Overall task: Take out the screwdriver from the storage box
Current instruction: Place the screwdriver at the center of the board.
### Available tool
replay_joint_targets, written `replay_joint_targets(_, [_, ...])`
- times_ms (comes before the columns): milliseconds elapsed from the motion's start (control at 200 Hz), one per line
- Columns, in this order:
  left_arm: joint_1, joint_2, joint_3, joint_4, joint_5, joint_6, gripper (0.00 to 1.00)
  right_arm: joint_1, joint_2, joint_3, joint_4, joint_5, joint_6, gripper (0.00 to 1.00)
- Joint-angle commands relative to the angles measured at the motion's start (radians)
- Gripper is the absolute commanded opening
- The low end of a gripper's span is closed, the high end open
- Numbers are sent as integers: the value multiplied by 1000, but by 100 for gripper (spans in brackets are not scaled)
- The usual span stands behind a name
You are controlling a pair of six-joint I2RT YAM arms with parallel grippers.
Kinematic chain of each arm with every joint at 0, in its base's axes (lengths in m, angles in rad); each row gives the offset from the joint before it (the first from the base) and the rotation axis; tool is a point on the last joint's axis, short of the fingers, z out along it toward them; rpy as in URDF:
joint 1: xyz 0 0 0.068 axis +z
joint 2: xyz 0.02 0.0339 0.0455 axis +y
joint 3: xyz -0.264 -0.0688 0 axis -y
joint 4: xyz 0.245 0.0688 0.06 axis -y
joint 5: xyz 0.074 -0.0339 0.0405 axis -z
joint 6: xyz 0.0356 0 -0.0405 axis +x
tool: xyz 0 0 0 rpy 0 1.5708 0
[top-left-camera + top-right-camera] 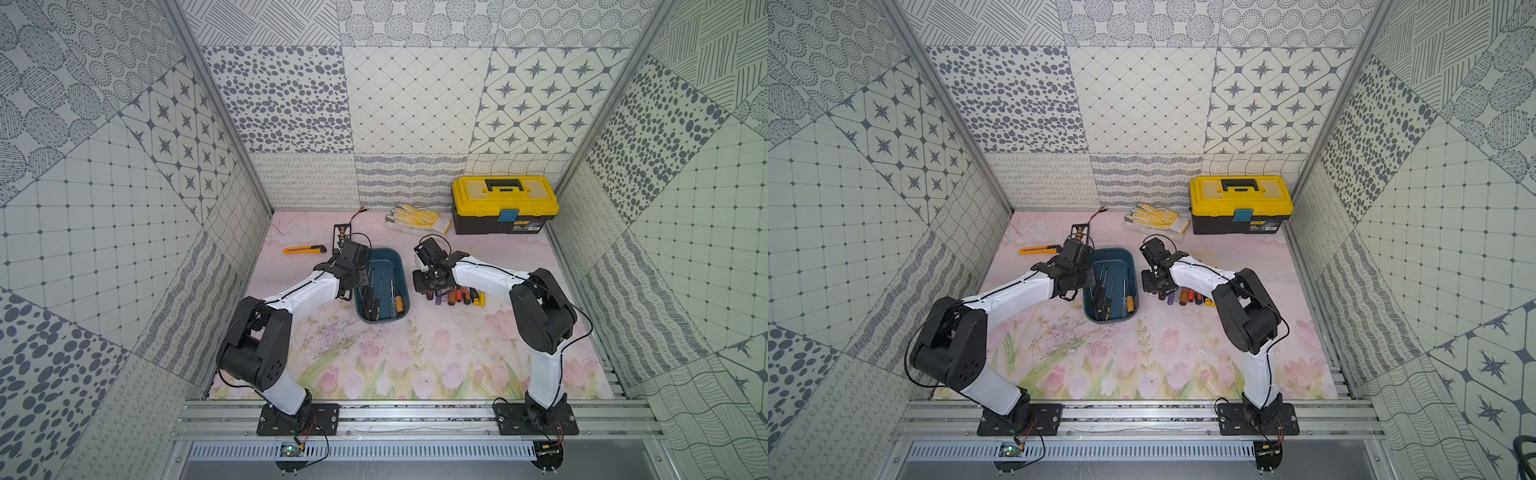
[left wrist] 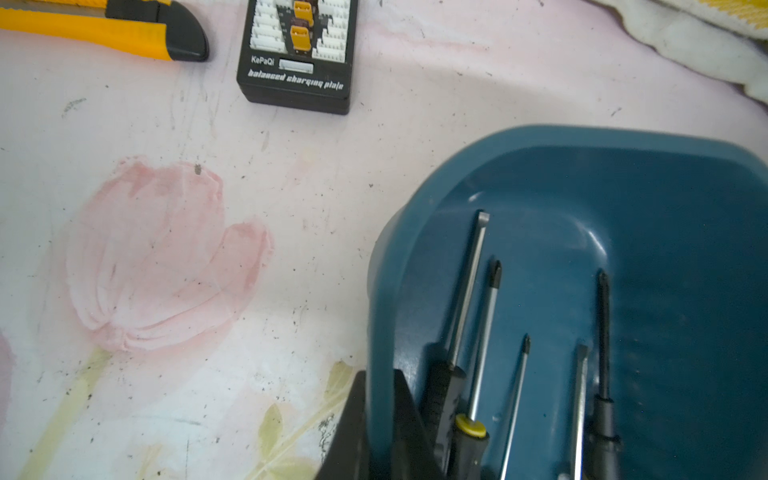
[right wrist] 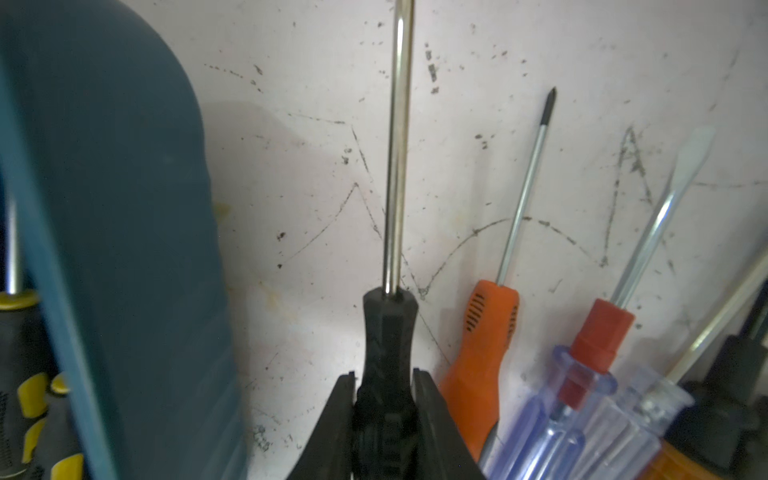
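Pinching screwdriver (image 3: 388, 332) between right fingers (image 3: 332, 432) (clamped)

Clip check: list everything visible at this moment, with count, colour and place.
storage box: one, teal-blue, mid-table
screwdrivers in the box: at least five, black, yellow and orange handles
loose screwdrivers: several, orange, red, clear-blue and black handles, in a row beside the box
held screwdriver: one, black handle, outside the box, by that row
utility knife: one, yellow-black, beyond the left arm
charging board: one, black, beside the knife
work gloves: white-yellow, at the back
toolbox: one, yellow lid on black, back corner
left gripper: jaws shut on the box's wall
right gripper: jaws shut on the held screwdriver
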Motion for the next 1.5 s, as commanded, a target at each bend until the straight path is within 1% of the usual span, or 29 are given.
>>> replay_joint_targets(0, [4, -16, -1, 69, -15, 0, 0, -4, 27, 32, -19, 36, 15, 0])
replay_joint_targets(220, [4, -18, -1, 68, -14, -1, 0, -6, 57, 49, -35, 35, 24, 2])
replay_joint_targets(380, [4, -19, -4, 68, -13, -3, 0, -7, 76, 67, -56, 41, 25, 8])
replay_joint_targets(470, [4, -20, -5, 66, -12, -3, 0, -9, 81, 70, -61, 44, 27, 16])
replay_joint_targets(560, [4, -19, -5, 66, -12, -4, 0, -9, 83, 70, -63, 42, 26, 21])
replay_joint_targets(735, [4, -20, -6, 68, -10, -6, 0, -9, 85, 70, -63, 27, 29, 22])
replay_joint_targets(1041, [4, -17, -8, 69, -6, -9, 0, -8, 88, 72, -65, 19, 34, 34])
replay_joint_targets(1296, [4, -19, -7, 70, -7, -7, 0, -9, 81, 73, -66, 13, 41, 36])
replay_joint_targets(1496, [4, -20, -9, 70, -7, -9, 0, -8, 27, 56, -34, 10, 38, 36])
